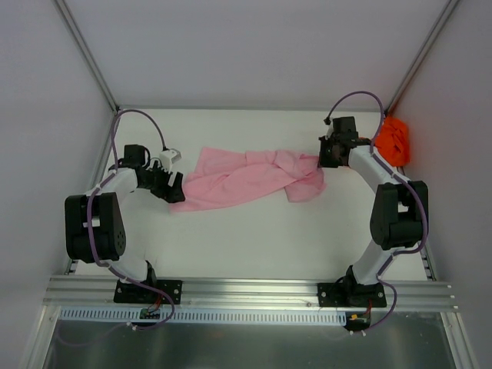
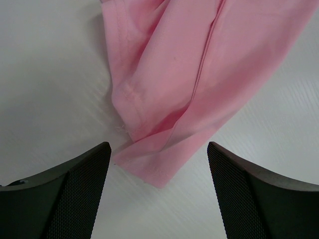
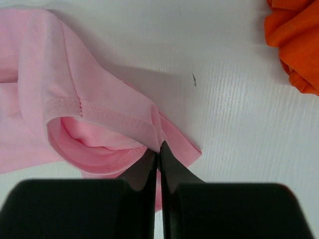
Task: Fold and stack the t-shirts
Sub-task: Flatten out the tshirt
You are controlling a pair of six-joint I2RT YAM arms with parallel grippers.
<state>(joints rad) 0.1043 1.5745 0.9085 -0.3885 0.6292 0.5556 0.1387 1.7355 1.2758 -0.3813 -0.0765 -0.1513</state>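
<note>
Pink shirt pinched at its hem in my right gripper, left gripper open over the other end, reckon it grabs there next to spread things flat.

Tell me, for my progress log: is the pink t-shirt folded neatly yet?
Not folded: the pink t-shirt lies rumpled in a long strip, with the right claw shut on one edge and the left claw open at the other.
</note>
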